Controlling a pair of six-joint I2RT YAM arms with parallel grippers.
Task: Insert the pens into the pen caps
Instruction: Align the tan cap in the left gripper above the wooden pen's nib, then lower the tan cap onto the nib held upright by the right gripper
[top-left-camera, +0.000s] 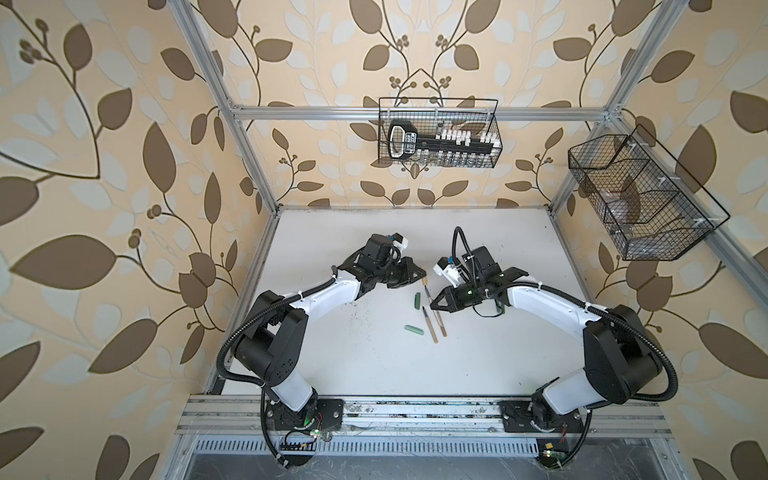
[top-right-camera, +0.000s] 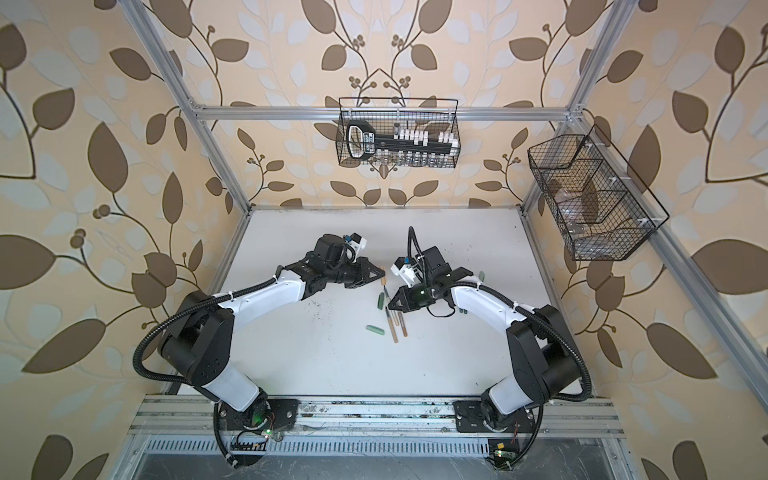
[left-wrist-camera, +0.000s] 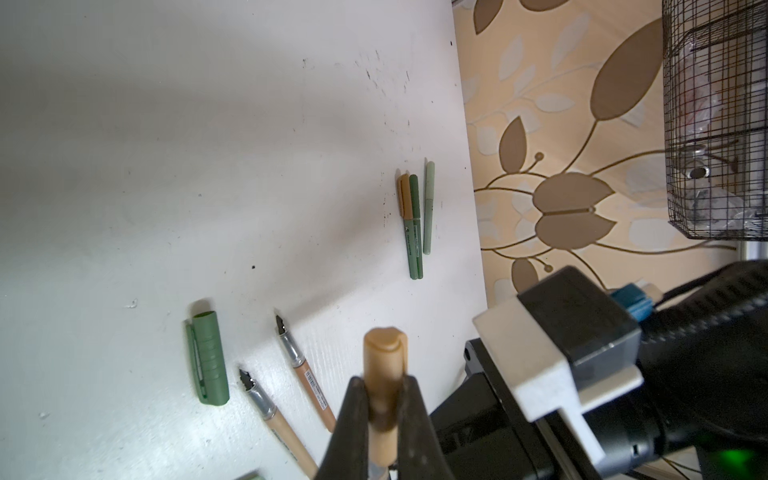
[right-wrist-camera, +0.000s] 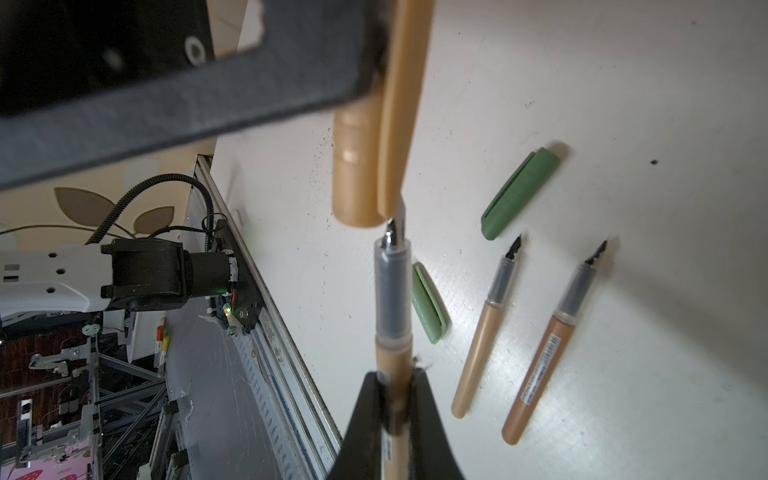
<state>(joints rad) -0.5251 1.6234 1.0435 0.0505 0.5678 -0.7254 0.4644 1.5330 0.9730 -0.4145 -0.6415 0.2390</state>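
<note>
Two grippers meet above the dark green cap (top-left-camera: 417, 299) lying on the white table (top-left-camera: 374, 365): the left gripper (left-wrist-camera: 383, 380) pinches a tan cap (left-wrist-camera: 383, 353), and the right gripper (right-wrist-camera: 395, 376) is clamped on a tan pen (right-wrist-camera: 392, 291). Only the right wrist view gives the close call: the pen's dark nib sits at the tan cap's open rim, right by the tip of the clip, and whether it touches I can't tell. In both top views that join is a thin sliver between black jaws. Only the left wrist view lays out three capped pens (left-wrist-camera: 414, 232) side by side, well apart from the dark green cap; in a top view the right arm (top-left-camera: 540, 301) covers most of them. Just beside the dark green cap lie two loose tan pens (right-wrist-camera: 486, 332), nearly parallel, nibs toward it, with a pale mint cap (right-wrist-camera: 430, 307) near it too. Held pen and held cap share almost one long axis, nib facing the cap's mouth.
</note>
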